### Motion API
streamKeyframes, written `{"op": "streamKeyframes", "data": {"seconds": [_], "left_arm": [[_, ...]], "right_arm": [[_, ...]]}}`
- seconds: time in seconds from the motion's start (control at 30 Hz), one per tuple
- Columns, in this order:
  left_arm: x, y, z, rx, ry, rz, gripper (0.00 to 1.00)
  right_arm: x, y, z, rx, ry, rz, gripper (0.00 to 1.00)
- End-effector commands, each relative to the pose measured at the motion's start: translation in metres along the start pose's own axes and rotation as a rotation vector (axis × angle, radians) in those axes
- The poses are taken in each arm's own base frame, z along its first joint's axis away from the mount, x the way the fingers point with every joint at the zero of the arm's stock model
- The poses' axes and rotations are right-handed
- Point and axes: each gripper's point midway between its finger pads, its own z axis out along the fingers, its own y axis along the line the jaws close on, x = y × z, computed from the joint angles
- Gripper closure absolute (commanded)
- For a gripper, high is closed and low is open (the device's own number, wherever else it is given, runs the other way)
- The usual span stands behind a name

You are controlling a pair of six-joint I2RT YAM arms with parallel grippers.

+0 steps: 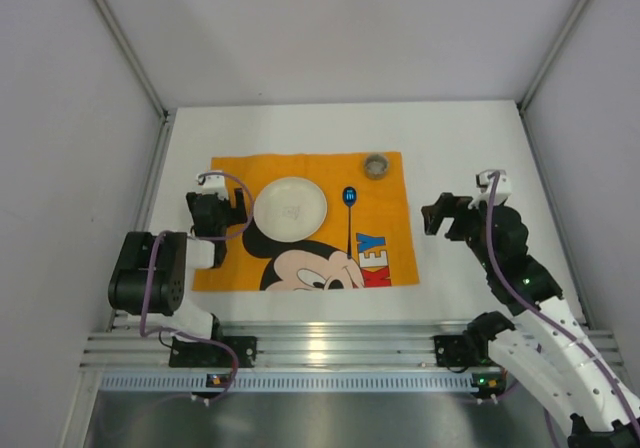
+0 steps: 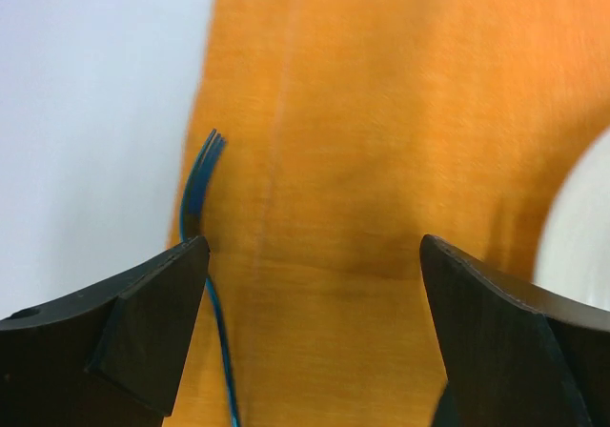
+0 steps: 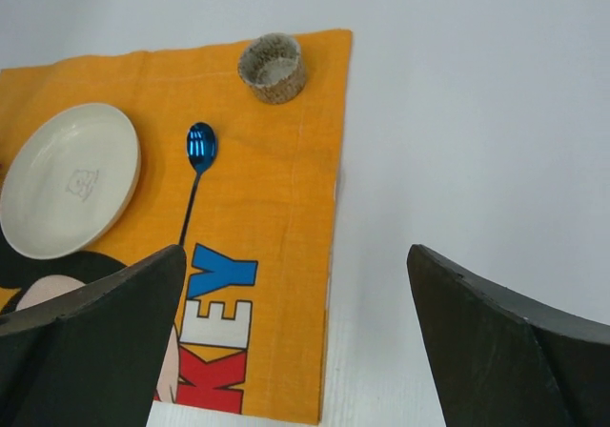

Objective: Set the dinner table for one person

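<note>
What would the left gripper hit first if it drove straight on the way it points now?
Probably the orange mat, bare ahead of the open left gripper. The blue fork lies by one finger and might be clipped; depth is unclear.

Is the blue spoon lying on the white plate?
No, the blue spoon lies on the orange mat, beside the white plate and apart from it.

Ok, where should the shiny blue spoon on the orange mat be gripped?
Probably the thin handle at mid-length, from straight above, closing across it: the shiny blue long-handled spoon lies flat on the orange cloth mat with bare cloth either side.
</note>
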Motion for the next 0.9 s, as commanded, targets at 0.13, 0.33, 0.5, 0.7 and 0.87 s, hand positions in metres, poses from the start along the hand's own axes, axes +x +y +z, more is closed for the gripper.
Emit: {"op": "streamKeyframes", "data": {"seconds": [0.13, 0.33, 0.5, 0.7, 0.87], "left_arm": [[-0.04, -0.005, -0.015, 0.126, -0.265, -0.095, 0.02], [-0.046, -0.003, -0.013, 0.114, -0.29, -0.089, 0.02], [-0.047, -0.002, -0.013, 0.11, -0.296, -0.086, 0.01], [-0.047, -0.003, -0.013, 0.112, -0.298, -0.087, 0.01], [-0.047, -0.003, -0.013, 0.112, -0.298, -0.086, 0.02]], "right_arm": [[0.0, -0.008, -0.009, 0.016, -0.033, -0.074, 0.01], [0.006, -0.027, 0.016, 0.096, -0.103, -0.142, 0.0], [0.011, -0.065, 0.037, 0.31, -0.129, -0.224, 0.0], [0.044, -0.094, 0.074, 0.269, -0.106, -0.363, 0.0], [0.023, -0.114, 0.1, 0.265, -0.264, -0.268, 0.0]]}}
